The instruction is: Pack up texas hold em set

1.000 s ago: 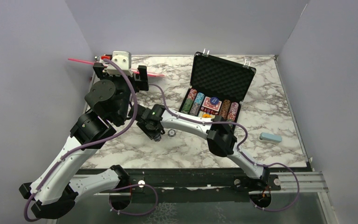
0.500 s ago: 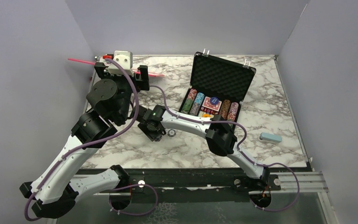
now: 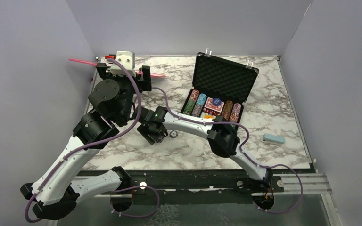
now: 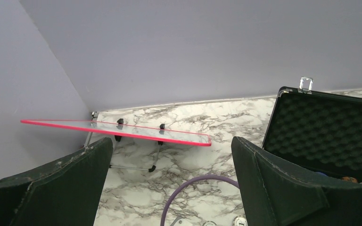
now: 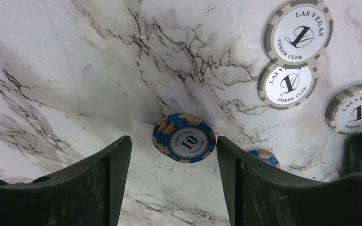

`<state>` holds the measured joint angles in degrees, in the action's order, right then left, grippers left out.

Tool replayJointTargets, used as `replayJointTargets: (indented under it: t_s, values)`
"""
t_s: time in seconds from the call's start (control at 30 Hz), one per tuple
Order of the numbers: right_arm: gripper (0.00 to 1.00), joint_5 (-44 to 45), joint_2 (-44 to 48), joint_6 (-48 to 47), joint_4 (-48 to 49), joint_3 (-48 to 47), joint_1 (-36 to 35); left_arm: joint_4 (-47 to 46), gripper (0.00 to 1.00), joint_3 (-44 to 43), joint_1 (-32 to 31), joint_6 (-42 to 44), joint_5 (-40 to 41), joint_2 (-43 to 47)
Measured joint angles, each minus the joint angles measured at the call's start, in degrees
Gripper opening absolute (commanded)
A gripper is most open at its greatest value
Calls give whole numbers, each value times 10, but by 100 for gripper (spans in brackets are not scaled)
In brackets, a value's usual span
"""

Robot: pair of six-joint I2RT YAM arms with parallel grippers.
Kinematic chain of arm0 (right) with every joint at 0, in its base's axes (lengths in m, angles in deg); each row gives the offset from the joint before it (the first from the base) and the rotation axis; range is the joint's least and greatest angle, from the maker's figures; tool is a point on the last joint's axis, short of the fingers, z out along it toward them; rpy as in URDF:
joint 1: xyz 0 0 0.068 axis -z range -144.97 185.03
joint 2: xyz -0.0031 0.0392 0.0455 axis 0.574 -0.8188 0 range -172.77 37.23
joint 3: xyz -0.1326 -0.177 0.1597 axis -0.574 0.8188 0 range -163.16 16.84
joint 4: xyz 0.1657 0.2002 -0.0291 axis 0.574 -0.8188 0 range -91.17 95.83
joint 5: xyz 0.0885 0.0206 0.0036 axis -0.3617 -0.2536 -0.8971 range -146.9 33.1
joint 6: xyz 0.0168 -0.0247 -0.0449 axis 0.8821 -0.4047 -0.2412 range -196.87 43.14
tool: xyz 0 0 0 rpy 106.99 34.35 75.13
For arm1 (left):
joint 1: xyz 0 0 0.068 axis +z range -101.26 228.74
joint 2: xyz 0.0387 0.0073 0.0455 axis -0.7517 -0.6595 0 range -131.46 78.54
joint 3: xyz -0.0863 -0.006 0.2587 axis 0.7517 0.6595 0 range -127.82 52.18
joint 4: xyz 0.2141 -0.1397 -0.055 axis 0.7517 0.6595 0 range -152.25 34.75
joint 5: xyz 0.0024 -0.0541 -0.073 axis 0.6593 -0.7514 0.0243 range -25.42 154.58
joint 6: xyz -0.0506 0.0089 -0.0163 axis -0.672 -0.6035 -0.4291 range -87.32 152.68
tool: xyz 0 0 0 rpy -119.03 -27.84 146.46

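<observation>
Marble-patterned tabletop (image 3: pixel 273 94) sits between plain grey walls. On its far right half we see the black briefcase (image 3: pixel 224 77) standing open, its foam-lined lid upright toward the back wall. Rows of multicoloured poker chips (image 3: pixel 195 101) fill the tray on either side of a card deck (image 3: pixel 213 107), and a dark blue round button (image 3: pixel 217 101) lies on top of that deck. To the right of the case, well apart from it, lies a small light-blue block (image 3: pixel 273 138). At the far left corner a pink strip (image 4: pixel 118 130) stands on wire legs.

We find the left claw (image 4: pixel 170 155) raised near that corner, its fingers spread wide with nothing between them. The pink strip and the edge of the case lid show beyond it, and a purple cable (image 4: pixel 193 182) loops below it.

The right claw (image 5: pixel 172 141) hangs low over the tabletop, left of the briefcase and apart from it. Its fingers stand spread on either side of a small stack of blue-and-orange chips marked 10 (image 5: pixel 186 140). Bare marble shows at each side of the stack, so we see no pinch on it. Another blue-and-orange chip (image 5: pixel 262 155) peeks out from behind one finger. Three grey chips marked 1 (image 5: pixel 287 84) lie loose on the marble further out, near one another. Two of them touch or nearly touch; we cannot tell which.
</observation>
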<state>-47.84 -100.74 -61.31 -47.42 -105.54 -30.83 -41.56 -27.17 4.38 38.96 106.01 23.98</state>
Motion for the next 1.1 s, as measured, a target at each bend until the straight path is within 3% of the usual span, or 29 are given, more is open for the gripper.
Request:
replayJointTargets:
  t_s: [0.27, 0.47, 0.57, 0.67, 1.1]
  values:
    - [57, -28, -1, 1, 4, 25, 11, 0, 99, 0, 0, 0, 0, 0]
    - [40, -36, -1, 1, 5, 26, 16, 0, 99, 0, 0, 0, 0, 0]
    - [27, -36, -1, 6, 4, 26, 19, 0, 99, 0, 0, 0, 0, 0]
    - [21, -36, -1, 5, 5, 26, 19, 0, 99, 0, 0, 0, 0, 0]
    - [17, -19, 62, 16, 75, 121, 19, 5, 99, 32, 0, -21, 0, 8]
